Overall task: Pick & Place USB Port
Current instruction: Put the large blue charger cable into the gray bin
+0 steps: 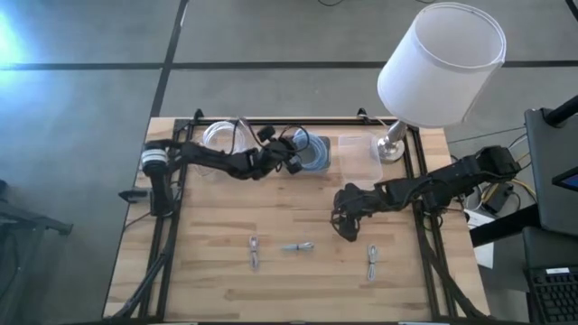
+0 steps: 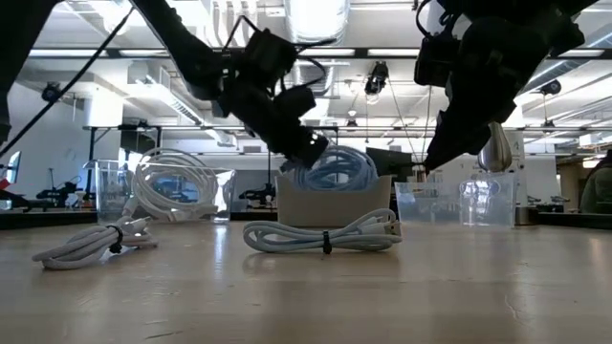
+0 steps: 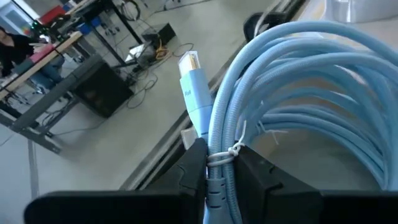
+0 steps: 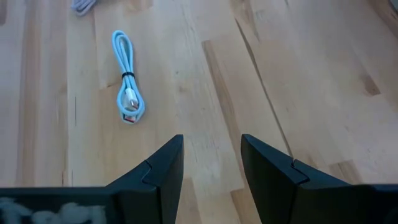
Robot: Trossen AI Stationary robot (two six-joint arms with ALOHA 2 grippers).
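Left wrist view shows the left gripper point(image 3: 217, 171) clamped on a bundled blue cable point(image 3: 298, 93), its plug pointing ahead, above the box point(image 1: 318, 152). Right gripper point(image 4: 211, 162), fingers apart, hovers nearest the coiled cable point(image 4: 127, 78) ahead.

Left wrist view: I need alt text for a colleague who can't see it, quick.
The left gripper is shut on a coiled light-blue USB cable at its white twist tie, with the cable's plug sticking out past the fingers. Behind is grey floor and a cluttered workbench, out of focus.
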